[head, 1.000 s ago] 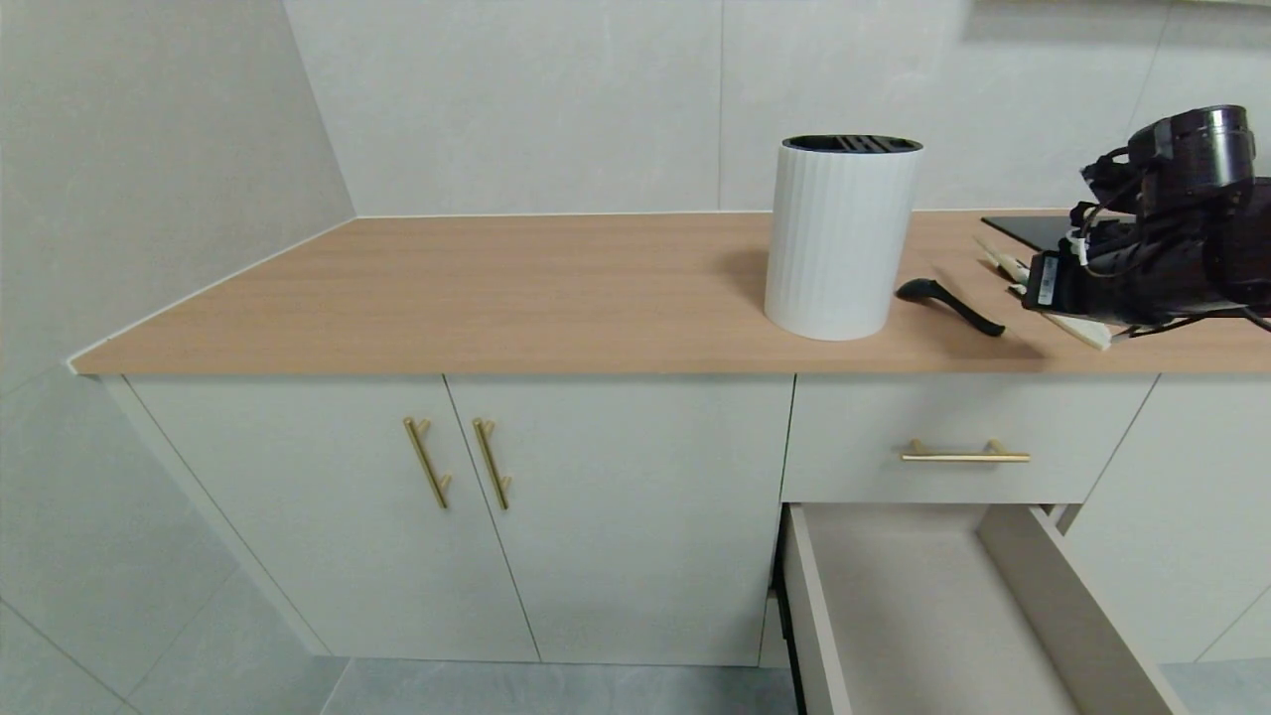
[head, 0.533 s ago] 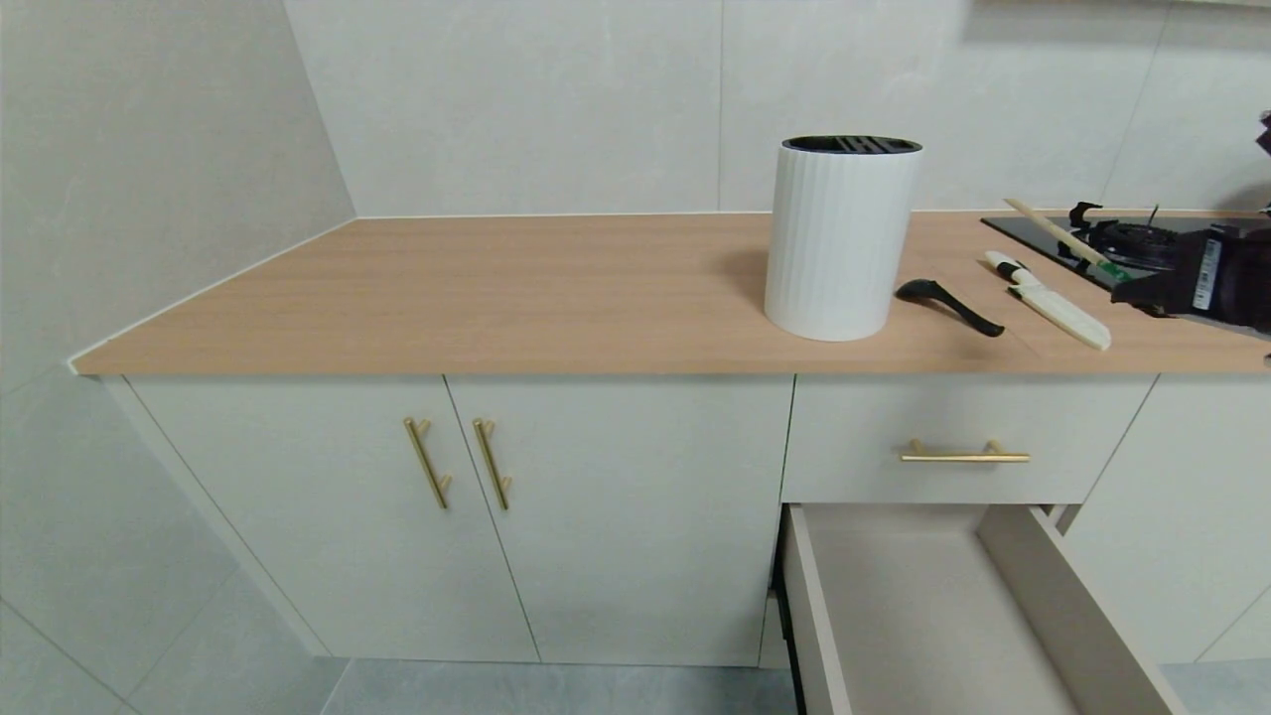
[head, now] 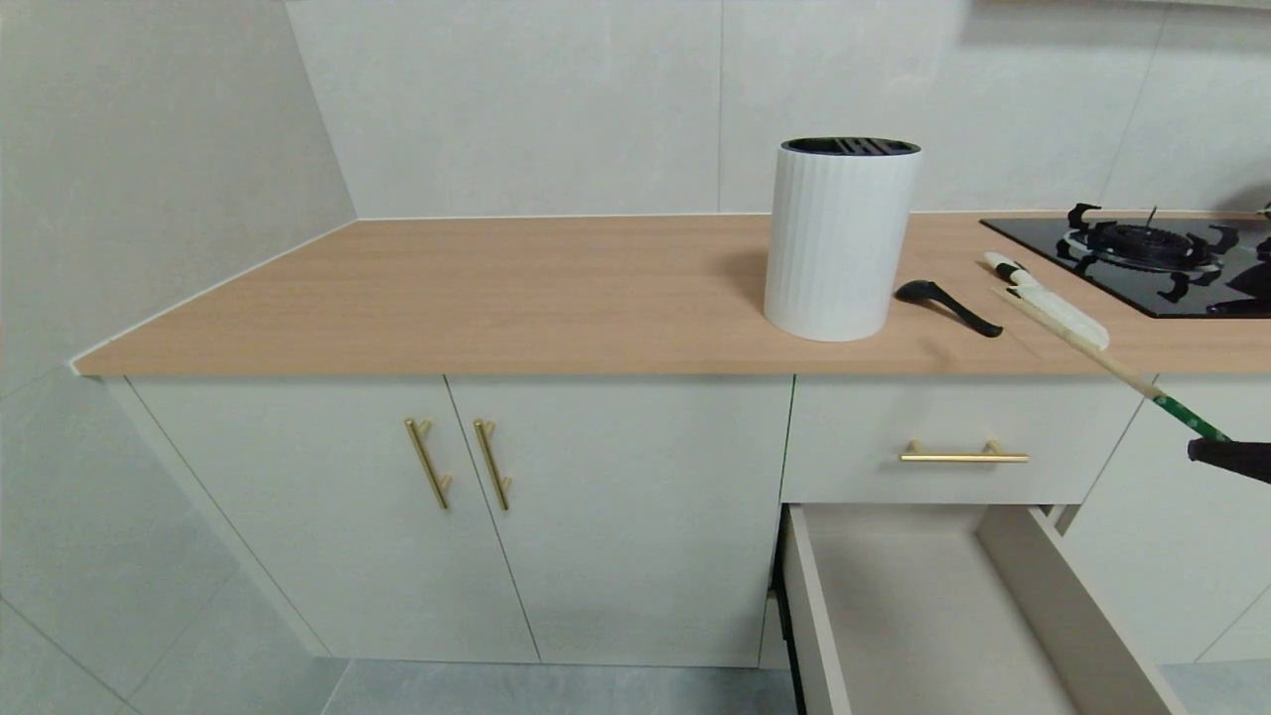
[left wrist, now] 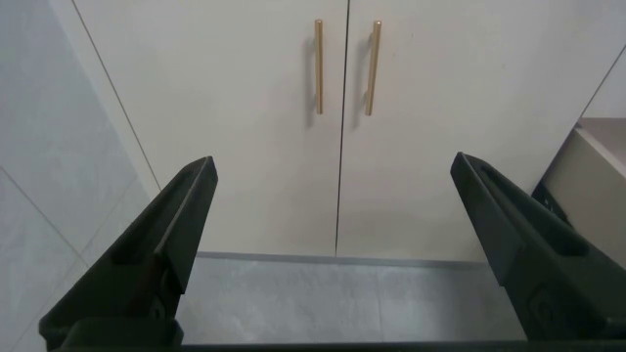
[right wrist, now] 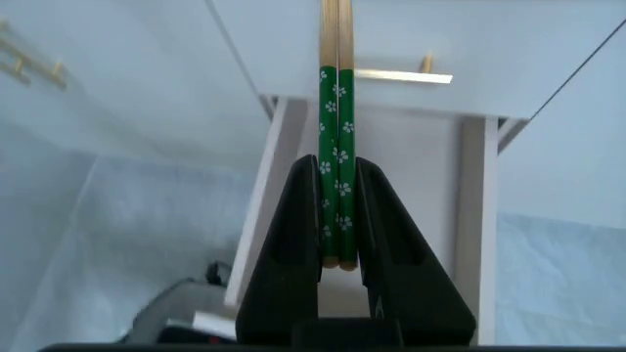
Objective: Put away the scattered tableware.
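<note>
My right gripper pinches the green-ended wooden chopsticks, shafts running toward ten o'clock. The open pale drawer lies at eight o'clock. My left gripper hangs spread wide.

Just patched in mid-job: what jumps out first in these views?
The green-ended chopsticks clamped in the right gripper, held out by the open drawer. Next, the tall white holder on the counter, with a black spoon and a white knife lying beside it.
</note>
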